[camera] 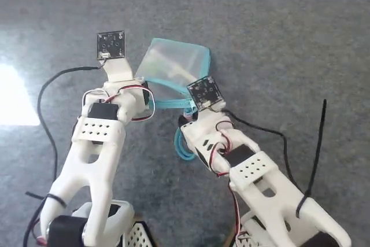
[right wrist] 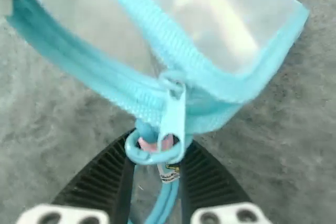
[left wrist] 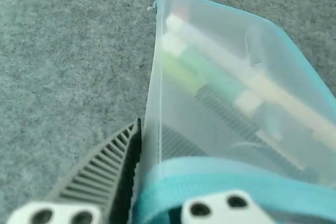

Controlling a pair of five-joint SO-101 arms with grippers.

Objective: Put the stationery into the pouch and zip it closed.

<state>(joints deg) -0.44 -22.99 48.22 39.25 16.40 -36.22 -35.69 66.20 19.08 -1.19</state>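
Two clamps: left jaws hold pouch (left wrist: 220, 103) edge, right jaws zipper pull (right wrist: 172, 116); tag (right wrist: 169, 172) unreadable.

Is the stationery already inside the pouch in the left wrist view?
Yes, pens show through the translucent wall of the pouch, lying inside it.

The pouch (camera: 173, 65), left arm (camera: 95, 143) and right arm (camera: 254, 172) crowd the middle. Open grey mat (camera: 300, 39) lies beyond them and rightward. A black cable (camera: 40, 105) loops at left.
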